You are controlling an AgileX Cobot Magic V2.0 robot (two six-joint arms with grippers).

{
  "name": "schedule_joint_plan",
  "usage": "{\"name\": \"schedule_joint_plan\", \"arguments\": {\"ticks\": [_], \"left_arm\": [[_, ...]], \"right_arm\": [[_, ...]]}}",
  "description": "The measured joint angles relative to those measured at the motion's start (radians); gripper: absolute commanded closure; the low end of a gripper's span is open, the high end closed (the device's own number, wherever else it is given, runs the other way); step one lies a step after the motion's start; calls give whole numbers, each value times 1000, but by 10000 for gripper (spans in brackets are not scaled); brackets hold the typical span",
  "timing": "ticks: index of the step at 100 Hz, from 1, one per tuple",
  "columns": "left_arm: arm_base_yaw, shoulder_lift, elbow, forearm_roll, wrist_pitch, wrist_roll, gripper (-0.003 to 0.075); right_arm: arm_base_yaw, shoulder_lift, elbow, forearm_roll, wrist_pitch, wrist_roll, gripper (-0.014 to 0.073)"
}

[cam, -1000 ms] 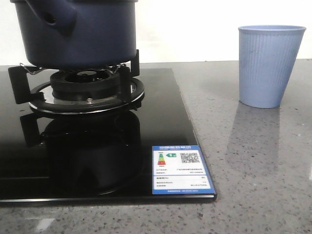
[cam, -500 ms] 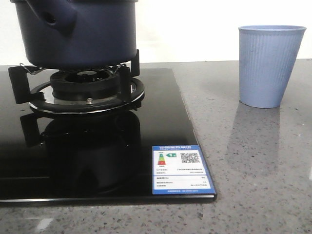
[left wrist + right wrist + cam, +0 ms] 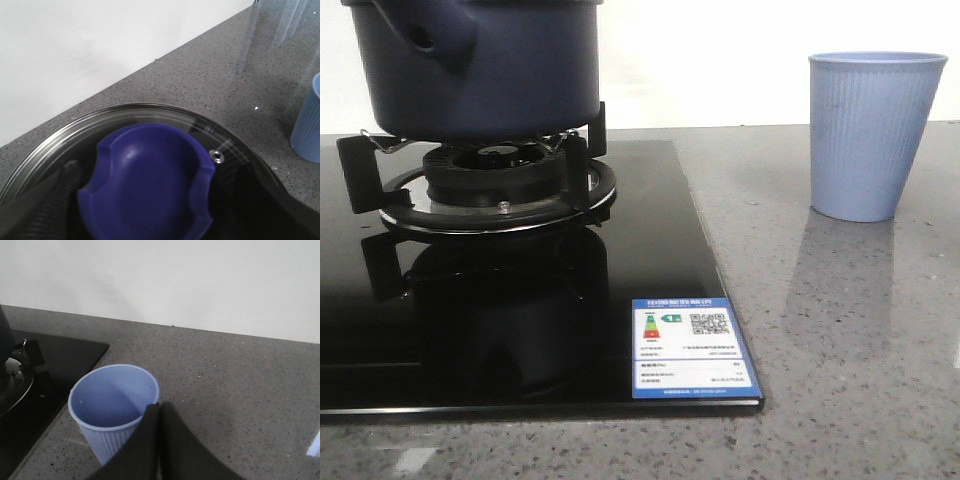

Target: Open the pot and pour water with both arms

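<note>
plain white wall (image 3: 200, 280) behind a speckled grey stone countertop (image 3: 840, 350), glossy under bright light

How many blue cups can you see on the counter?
1. The light blue ribbed cup stands upright on the grey counter, to the right of the black stove. Others could be out of view.

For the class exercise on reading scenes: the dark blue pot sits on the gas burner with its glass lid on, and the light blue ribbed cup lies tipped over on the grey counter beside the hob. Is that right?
Not quite. The cup is not tipped over: it stands upright on the grey counter, as the front view shows. The rest holds: the pot sits on the burner, and the left wrist view shows its glass lid on.
</note>
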Motion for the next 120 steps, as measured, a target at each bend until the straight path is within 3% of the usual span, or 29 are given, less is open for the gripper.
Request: {"name": "schedule_joint_plan", "arguments": {"ticks": [42, 70, 84, 108, 120], "left_arm": [[4, -97, 0, -8, 15, 2, 117], [120, -232, 0, -11, 19, 2, 153], [204, -302, -1, -11, 20, -34, 302], [310, -371, -2, -11, 21, -127, 741], [310, -377, -4, -11, 30, -133, 739]], "right_arm": [[0, 0, 0, 0, 0, 0, 667], [6, 0, 0, 0, -2, 0, 667], [32, 0, 0, 0, -21, 0, 667], [36, 0, 0, 39, -47, 0, 667], [36, 0, 0, 78, -80, 0, 667]]}}
